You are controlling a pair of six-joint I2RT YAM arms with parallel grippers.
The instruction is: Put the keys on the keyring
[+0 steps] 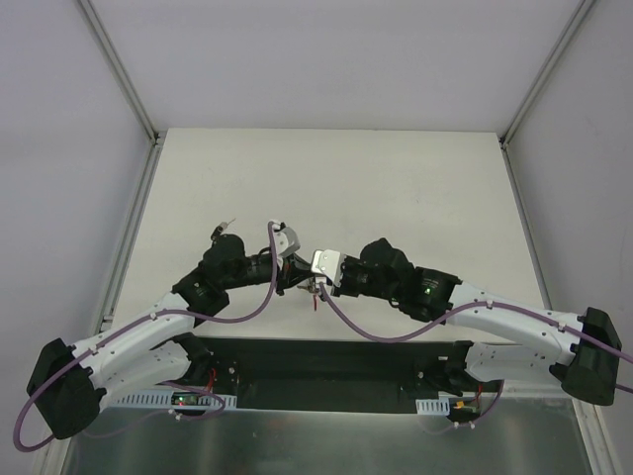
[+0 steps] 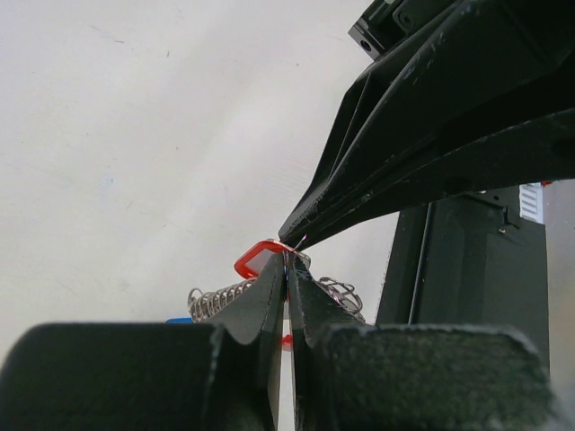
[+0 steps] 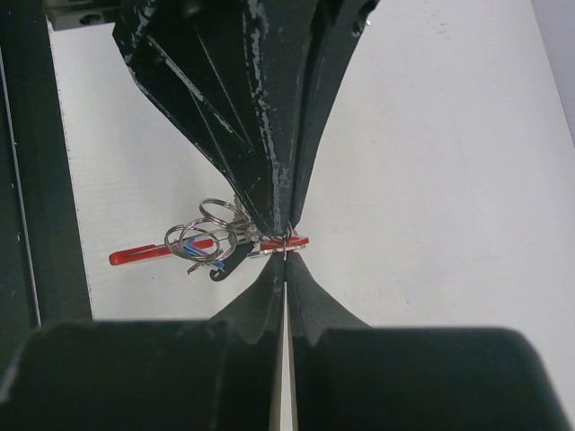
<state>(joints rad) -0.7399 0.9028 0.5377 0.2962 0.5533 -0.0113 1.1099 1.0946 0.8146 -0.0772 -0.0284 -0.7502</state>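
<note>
My two grippers meet tip to tip above the table's near middle. The left gripper [image 1: 300, 269] is shut on the thin silver keyring [image 3: 286, 235]. The right gripper [image 1: 317, 277] is shut at the same spot, on the edge of the red tag key [image 3: 296, 241], whose white label shows in the left wrist view [image 2: 256, 259]. The rest of the bunch hangs beside the tips: silver rings [image 3: 208, 232], the short chain [image 2: 218, 297], the red curved clip [image 3: 142, 256], a black key head [image 3: 226, 264] and a bit of blue key [image 3: 212, 266]. The key blades are hidden.
The white table [image 1: 396, 188] lies under the bunch. The black base rail [image 1: 326, 361] of the arms runs along the near edge and also shows in the left wrist view [image 2: 454, 260]. Grey walls with metal posts [image 1: 124, 79] close in both sides.
</note>
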